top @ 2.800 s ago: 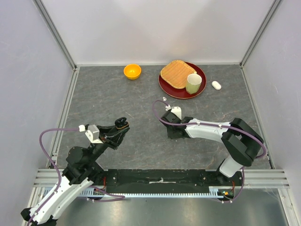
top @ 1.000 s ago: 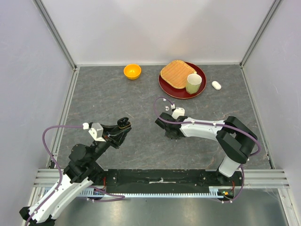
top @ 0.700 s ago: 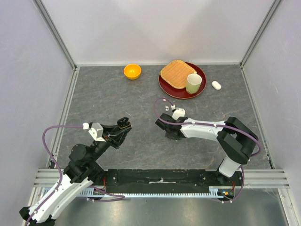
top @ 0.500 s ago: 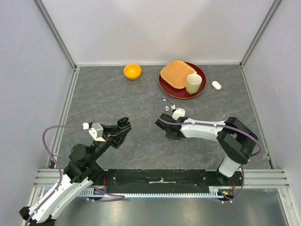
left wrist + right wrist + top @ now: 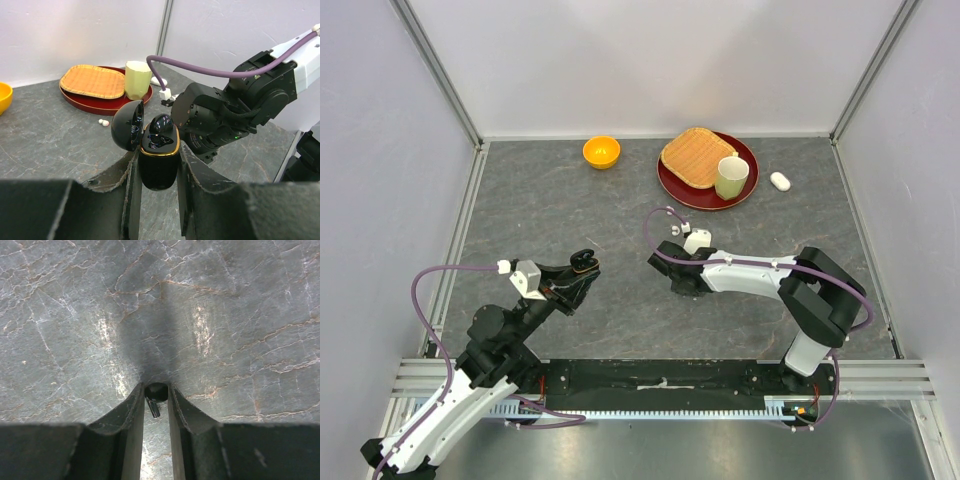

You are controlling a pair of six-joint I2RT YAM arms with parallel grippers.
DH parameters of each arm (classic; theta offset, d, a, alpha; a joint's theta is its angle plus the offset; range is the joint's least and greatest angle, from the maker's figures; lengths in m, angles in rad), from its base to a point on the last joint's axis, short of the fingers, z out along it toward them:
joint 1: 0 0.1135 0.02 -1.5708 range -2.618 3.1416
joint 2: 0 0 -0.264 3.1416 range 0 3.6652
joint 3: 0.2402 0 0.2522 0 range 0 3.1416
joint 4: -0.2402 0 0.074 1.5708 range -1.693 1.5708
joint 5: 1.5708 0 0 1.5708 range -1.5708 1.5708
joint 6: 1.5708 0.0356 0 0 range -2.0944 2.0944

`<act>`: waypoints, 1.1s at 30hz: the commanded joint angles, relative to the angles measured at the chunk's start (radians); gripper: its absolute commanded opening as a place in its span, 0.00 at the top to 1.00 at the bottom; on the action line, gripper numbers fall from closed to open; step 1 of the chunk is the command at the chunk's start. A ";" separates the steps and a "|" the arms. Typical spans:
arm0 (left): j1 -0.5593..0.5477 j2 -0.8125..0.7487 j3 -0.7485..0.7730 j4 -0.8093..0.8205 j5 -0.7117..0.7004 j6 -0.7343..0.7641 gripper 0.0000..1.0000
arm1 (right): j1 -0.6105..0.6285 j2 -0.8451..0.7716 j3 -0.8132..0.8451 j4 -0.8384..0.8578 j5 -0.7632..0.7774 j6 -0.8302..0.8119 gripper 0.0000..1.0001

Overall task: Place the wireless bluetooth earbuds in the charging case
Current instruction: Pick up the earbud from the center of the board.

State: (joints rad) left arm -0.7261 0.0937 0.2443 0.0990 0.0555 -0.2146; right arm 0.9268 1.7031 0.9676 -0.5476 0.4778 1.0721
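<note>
A tiny glossy black earbud (image 5: 156, 392) with a short stem sits on the grey marbled tabletop (image 5: 225, 315), between the right fingers (image 5: 131, 410). The left fingers (image 5: 185, 175) clench an open black oval charging case (image 5: 159, 162), gold-rimmed, a second black earbud (image 5: 161, 124) seated inside. Two white earbuds (image 5: 103, 121) lie near the red round plate (image 5: 100, 106) behind.

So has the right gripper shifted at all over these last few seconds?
Yes, slightly. Against the red plate, the right gripper has turned in place since the earliest top view; it now straddles the black earbud.
</note>
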 commanded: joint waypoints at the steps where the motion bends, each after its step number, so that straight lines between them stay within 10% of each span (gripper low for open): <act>1: -0.001 0.014 0.033 0.022 0.012 0.020 0.98 | 0.006 0.072 -0.041 -0.049 -0.048 -0.015 0.71; 33: -0.003 0.021 0.035 0.024 0.021 0.015 0.98 | -0.045 0.084 -0.073 0.026 -0.205 -0.121 0.64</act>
State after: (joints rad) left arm -0.7261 0.1078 0.2443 0.0994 0.0616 -0.2146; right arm 0.8860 1.7008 0.9691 -0.5209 0.3923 0.9443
